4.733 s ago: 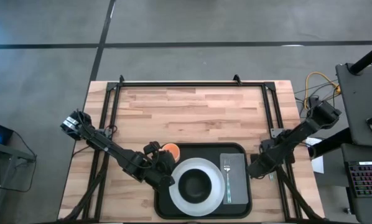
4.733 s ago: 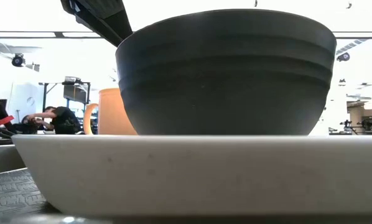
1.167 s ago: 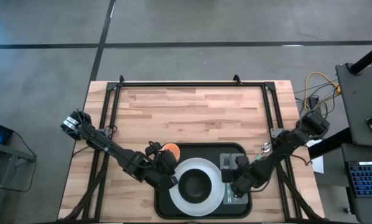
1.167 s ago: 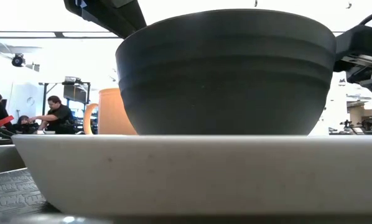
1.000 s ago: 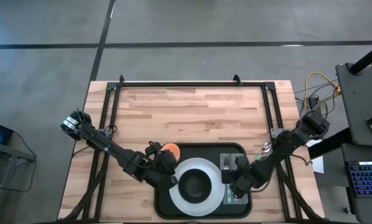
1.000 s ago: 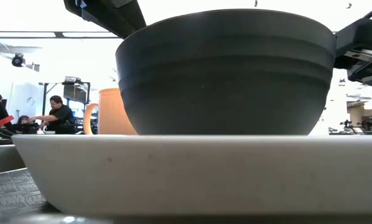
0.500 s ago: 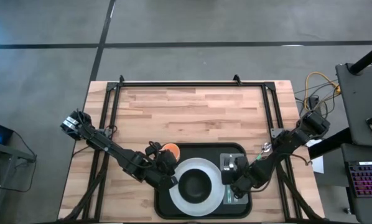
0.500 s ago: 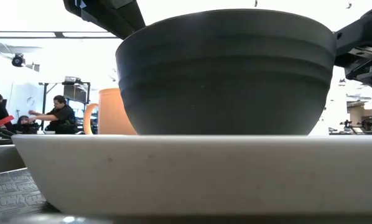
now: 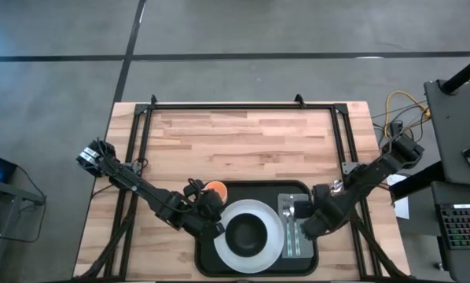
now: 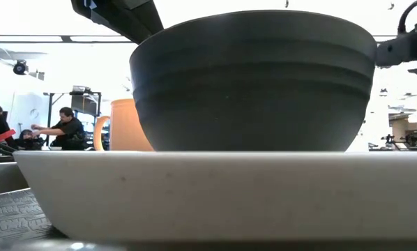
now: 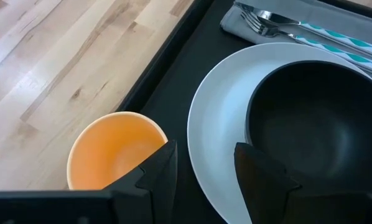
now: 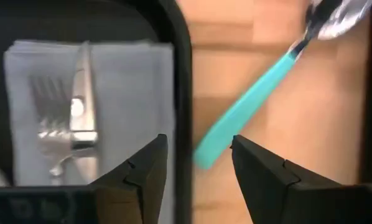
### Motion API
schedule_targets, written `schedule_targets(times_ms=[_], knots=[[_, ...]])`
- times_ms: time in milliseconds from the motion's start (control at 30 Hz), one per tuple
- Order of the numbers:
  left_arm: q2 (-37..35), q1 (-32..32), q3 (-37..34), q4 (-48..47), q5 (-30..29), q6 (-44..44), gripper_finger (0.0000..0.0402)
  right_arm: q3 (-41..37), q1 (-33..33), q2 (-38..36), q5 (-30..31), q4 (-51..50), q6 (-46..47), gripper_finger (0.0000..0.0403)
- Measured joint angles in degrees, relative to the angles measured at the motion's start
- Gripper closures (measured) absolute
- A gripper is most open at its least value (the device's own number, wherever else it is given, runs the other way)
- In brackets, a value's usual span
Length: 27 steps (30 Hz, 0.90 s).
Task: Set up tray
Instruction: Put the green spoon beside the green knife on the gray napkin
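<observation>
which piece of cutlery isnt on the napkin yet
The spoon with the teal handle: it lies on the bare wood outside the tray. The fork and knife lie side by side on the grey napkin inside the tray.

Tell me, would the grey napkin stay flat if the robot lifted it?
Probably not. The grey napkin looks like thin folded cloth, so it would likely droop. The fork and knife lying on it would probably slide off.
</observation>
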Motion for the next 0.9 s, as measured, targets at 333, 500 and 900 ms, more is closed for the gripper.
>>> schedule_targets(times_ms=[333,500,900], knots=[[0.00,0.00,-0.02,0.09,-0.02,0.01,0.0261,-9.04,-0.33,0.11,-7.21,-1.60,6.42,0.0228],[0.00,0.00,-0.02,0.09,-0.02,0.01,0.0261,-10.78,-0.89,0.11,-7.30,0.92,6.19,0.0220],[0.00,0.00,-0.02,0.07,-0.02,0.02,0.0261,-13.78,-5.27,0.16,-2.62,4.99,3.91,0.0218]])
